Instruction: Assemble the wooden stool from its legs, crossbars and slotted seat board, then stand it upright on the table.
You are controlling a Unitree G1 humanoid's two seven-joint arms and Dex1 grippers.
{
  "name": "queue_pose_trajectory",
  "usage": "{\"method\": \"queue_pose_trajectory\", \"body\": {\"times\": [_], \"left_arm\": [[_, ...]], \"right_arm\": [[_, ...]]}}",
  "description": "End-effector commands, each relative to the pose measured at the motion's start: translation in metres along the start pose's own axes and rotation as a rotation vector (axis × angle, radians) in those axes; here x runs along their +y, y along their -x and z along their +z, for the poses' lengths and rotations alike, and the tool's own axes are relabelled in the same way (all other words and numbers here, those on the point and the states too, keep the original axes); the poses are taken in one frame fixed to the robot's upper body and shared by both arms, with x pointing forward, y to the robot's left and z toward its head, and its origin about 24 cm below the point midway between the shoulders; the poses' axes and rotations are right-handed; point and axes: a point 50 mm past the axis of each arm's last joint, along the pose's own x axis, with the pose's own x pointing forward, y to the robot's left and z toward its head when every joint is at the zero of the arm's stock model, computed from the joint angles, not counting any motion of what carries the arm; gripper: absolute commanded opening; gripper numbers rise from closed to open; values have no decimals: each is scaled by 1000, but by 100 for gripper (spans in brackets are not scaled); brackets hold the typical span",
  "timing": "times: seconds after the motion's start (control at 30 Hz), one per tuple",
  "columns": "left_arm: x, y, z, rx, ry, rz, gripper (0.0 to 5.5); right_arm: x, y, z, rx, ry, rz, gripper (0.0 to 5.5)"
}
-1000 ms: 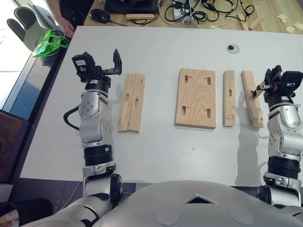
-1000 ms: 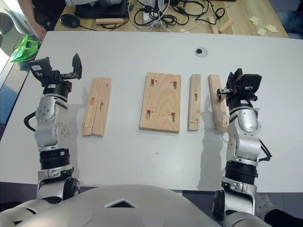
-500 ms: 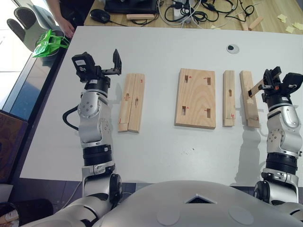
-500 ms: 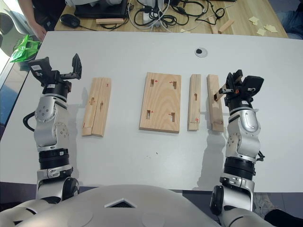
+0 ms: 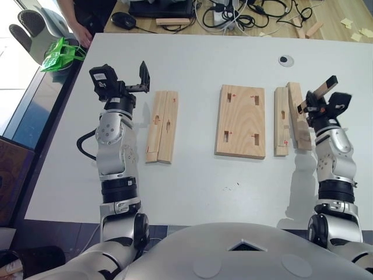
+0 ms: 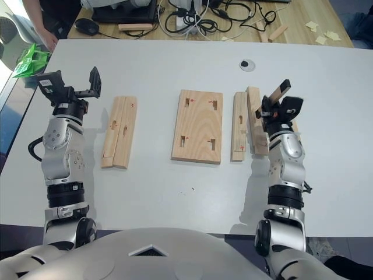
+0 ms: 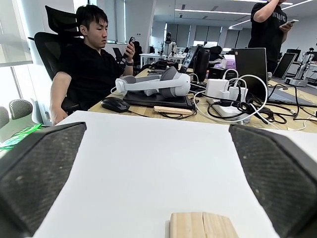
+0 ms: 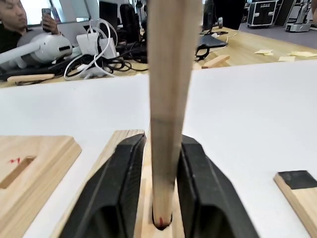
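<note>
The slotted seat board [image 5: 240,121] lies flat at the table's middle. Left of it, two wooden legs [image 5: 162,125] lie side by side; their far end [image 7: 203,225] shows in the left wrist view. My left gripper [image 7: 158,163] hovers open just beyond their far end, nothing between its fingers [image 5: 143,76]. Right of the board lies one narrow slotted piece [image 5: 282,121]. My right gripper [image 8: 164,144] is shut on a short stick set in the slot of another wooden leg [image 5: 297,114], which lies against that piece. The stick's dark tip [image 5: 323,90] juts up beside the right gripper.
A small black round object [image 5: 286,59] sits on the white table [image 5: 192,58] at the far right. A green bag [image 5: 58,52] hangs off the far left corner. The desk behind holds cables, a mouse and wood scraps.
My right gripper has swung left, carrying the rightmost leg along by the stick in its slot and bringing it against the neighbouring piece. The left arm has not moved.
</note>
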Motion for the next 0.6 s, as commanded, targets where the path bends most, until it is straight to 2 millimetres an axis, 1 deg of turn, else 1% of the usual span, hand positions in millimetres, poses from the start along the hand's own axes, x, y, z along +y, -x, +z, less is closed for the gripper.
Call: {"method": "queue_pose_trajectory", "body": {"times": [0.03,0.13,0.2,0.27,0.33,0.37,0.4,0.43,0.47,0.5,0.57,0.6], "left_arm": [[-1,-3,0,-3,4,-5,540],[-2,-4,-1,-2,10,-2,540],[-3,-4,-2,-4,17,-1,540],[-4,-4,-2,-7,29,-4,540],[-7,-4,-3,-9,38,-9,540],[-9,-5,-3,-12,43,-9,540],[-10,-5,-2,-16,47,-10,540],[-11,-5,-2,-19,50,-10,540],[-12,-5,-2,-22,52,-11,540],[-13,-5,-1,-24,54,-14,540],[-15,-5,0,-28,57,-18,540],[-15,-5,1,-29,57,-17,540]], "right_arm": [[4,-5,32,-125,93,15,178],[2,-10,61,-221,128,1,222],[4,-15,95,-319,150,14,263],[9,-20,142,-437,158,40,293],[14,-24,183,-520,146,63,345],[16,-27,202,-535,130,69,352],[17,-31,211,-515,114,77,352],[17,-35,212,-479,97,83,352],[15,-42,199,-389,78,82,352],[13,-46,181,-295,56,77,352],[8,-51,124,-16,-32,55,352],[6,-49,101,90,-34,30,352]]}}
